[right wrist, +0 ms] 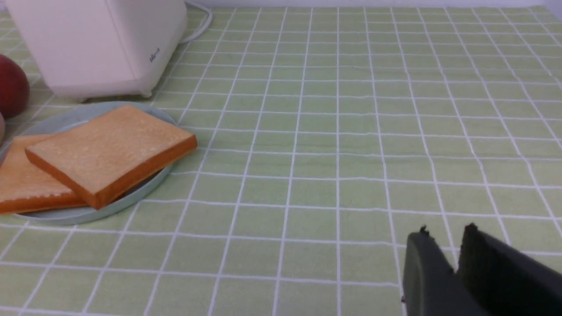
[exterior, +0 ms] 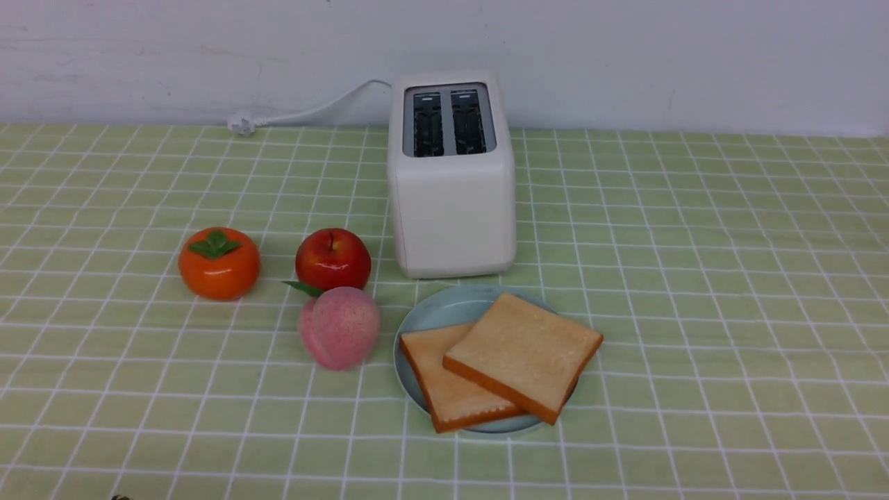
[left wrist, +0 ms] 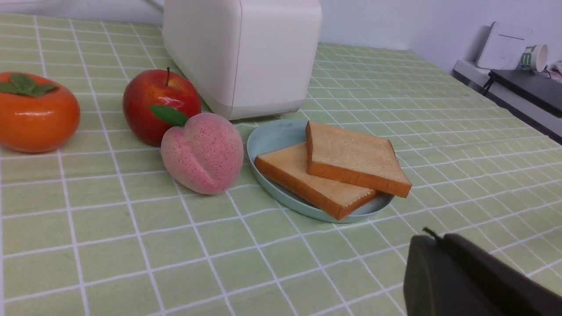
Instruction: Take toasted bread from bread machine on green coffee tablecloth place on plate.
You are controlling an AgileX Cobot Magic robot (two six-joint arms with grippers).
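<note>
The green coffee tablecloth [exterior: 694, 278] covers the whole desk, its white grid running back to the pale wall. The bread machine [exterior: 451, 201] stands upright toward the back of the cloth, both top slots dark and empty, and its white cord [exterior: 312, 110] trails off along the wall to a plug lying on the cloth. Just in front of the bread machine sits the plate [exterior: 434, 316], close to its base. On it lies the toasted bread: the upper slice [exterior: 524, 354] rests tilted across the lower slice [exterior: 444, 385], and its far corner sticks out past the rim on the side away from the fruit. To the left of the bread machine stands a red apple [exterior: 333, 258]; a peach [exterior: 339, 326] leans against the apple's front, just beside the plate, and an orange persimmon [exterior: 219, 263] sits farther left, apart from both. The left end effector [left wrist: 432, 239] hangs at the near left, well to the left of the plate, its jaws pressed together and gripping nothing. The right end effector [right wrist: 445, 235] is over bare cloth well to the right of the plate, with a narrow gap between its jaws and nothing in it.
</note>
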